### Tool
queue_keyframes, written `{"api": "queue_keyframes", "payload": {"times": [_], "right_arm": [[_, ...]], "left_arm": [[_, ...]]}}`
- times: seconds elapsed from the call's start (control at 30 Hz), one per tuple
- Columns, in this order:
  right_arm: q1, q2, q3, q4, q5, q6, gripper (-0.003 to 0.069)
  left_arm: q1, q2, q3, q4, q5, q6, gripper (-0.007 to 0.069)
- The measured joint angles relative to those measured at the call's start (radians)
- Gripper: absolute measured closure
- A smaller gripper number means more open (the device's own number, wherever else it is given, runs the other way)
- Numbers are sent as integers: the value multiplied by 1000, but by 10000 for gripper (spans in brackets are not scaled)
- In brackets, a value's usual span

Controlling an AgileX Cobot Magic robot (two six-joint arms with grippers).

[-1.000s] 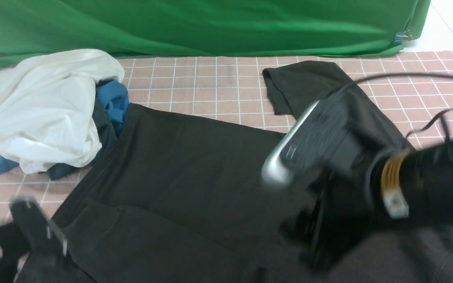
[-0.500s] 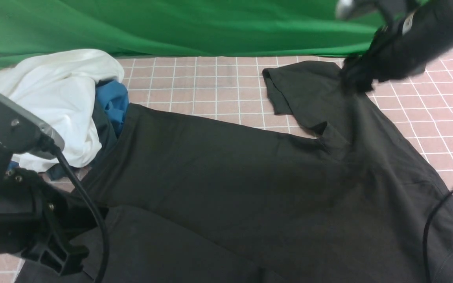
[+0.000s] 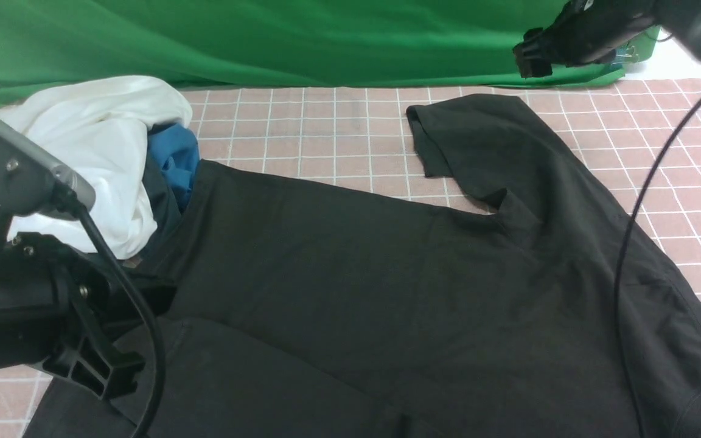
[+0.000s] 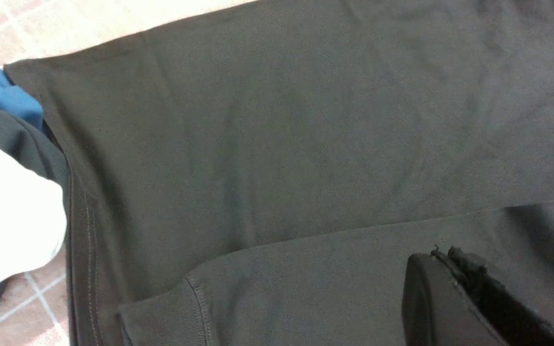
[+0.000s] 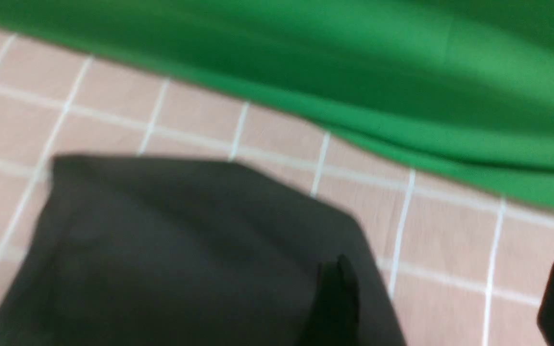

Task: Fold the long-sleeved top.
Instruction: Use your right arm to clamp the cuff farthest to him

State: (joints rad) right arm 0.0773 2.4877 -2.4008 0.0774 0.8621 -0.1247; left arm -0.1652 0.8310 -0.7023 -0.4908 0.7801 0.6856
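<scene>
Front view: we lose the long-sleeved top past the lower and right edges, and the left arm covers its near-left corner. The charcoal cloth and blue cloth lie largely buried under the white garment. Left wrist view: the left gripper is cropped at the lower edge; whether it pinches fabric we cannot tell. Right wrist view: blurred throughout; the right gripper shows only finger stubs cut by the frame.
</scene>
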Motion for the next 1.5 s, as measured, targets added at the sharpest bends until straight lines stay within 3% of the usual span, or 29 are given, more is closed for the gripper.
{"api": "queue_keyframes", "payload": {"times": [0.17,0.73,0.87,1.07,1.13,1.3,1.5], "right_arm": [[-4,118,-103,43,-18,-4,111],[4,223,-119,87,-85,-31,122],[4,231,-126,90,-92,-37,197],[5,233,-128,101,-80,-56,548],[6,226,-128,102,-66,-58,601],[6,171,-119,93,30,-70,616],[6,47,-118,93,50,-78,616]], "left_arm": [[0,0,0,-5,-46,46,606],[0,0,1,-66,-69,102,606],[0,0,1,-86,-80,127,606],[0,0,1,-99,-110,136,606],[0,0,-3,-101,-151,136,606],[0,1,-79,-152,-239,150,606],[0,0,-157,-194,-218,206,606]]}}
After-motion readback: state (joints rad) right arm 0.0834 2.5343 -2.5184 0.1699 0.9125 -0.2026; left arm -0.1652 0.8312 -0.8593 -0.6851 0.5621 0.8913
